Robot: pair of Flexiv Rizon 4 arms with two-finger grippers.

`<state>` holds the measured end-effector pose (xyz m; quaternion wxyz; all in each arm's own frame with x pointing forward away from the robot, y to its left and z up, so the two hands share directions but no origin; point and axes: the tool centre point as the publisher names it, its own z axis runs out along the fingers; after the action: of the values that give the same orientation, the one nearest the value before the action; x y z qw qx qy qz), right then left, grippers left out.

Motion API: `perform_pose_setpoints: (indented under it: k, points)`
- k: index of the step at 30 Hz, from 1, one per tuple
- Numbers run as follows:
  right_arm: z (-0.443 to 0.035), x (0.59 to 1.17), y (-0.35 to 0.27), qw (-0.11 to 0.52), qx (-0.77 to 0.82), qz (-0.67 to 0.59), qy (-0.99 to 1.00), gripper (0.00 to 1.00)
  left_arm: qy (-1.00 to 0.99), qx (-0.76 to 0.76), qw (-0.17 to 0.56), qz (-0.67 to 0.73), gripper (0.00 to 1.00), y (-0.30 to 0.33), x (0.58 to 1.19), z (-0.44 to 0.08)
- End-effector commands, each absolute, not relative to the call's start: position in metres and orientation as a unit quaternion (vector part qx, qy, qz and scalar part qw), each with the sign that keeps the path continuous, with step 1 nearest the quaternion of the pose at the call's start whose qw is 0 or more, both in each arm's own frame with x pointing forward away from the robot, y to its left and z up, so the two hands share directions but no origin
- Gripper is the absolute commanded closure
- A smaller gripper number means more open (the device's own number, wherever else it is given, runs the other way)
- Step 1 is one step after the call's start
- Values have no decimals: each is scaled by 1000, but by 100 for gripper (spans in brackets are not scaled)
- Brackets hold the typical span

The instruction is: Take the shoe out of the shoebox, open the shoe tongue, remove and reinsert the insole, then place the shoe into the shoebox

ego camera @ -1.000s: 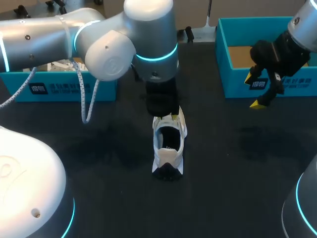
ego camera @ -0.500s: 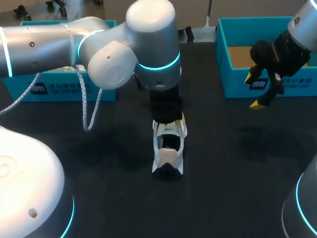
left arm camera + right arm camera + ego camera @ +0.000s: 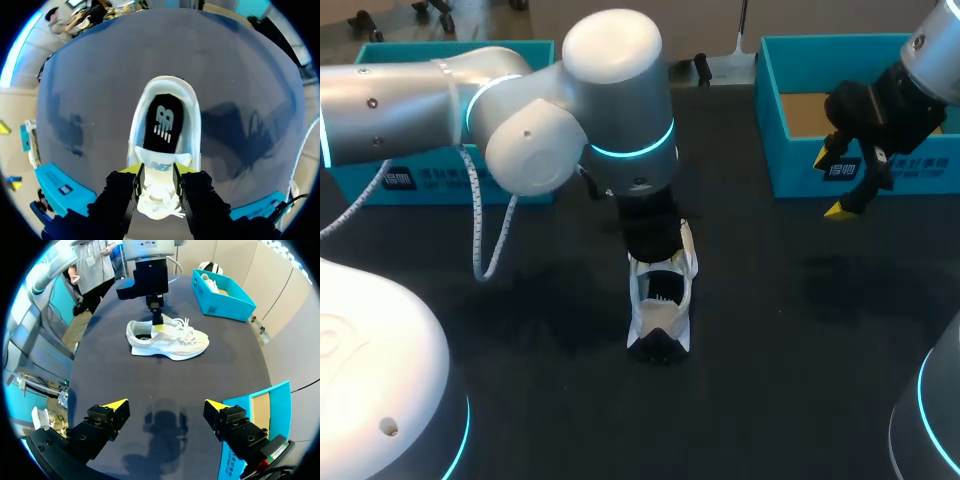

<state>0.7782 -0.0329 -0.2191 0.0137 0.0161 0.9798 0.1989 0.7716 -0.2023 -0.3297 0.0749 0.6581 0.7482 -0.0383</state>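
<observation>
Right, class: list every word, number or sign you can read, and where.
Little can be quoted.
insole: white logo mark, no words.
shoe tongue: print, blurred.
left shoebox: label reads 得物.
right shoebox: label reads 得物.

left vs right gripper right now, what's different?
1. The left gripper is shut on the tongue of the shoe; the right gripper is open and holds nothing.
2. The left gripper is down at the shoe mid-table; the right gripper hangs above the table by the shoebox, apart from the shoe.
Shared: both have black fingers with yellow tips.
</observation>
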Motion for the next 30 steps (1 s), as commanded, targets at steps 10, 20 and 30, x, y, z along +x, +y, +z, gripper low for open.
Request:
perform_pose_setpoints:
  k: [10,20,30]
  points:
    - [-220,778,-33,13,16,198,980,0,856,502,105,-68,0,-193,782,-295]
    - [-220,778,-33,13,16,198,980,0,856,502,105,-68,0,-193,782,-295]
    - [-220,778,-33,13,16,198,980,0,935,337,62,-88,0,-187,735,-261]
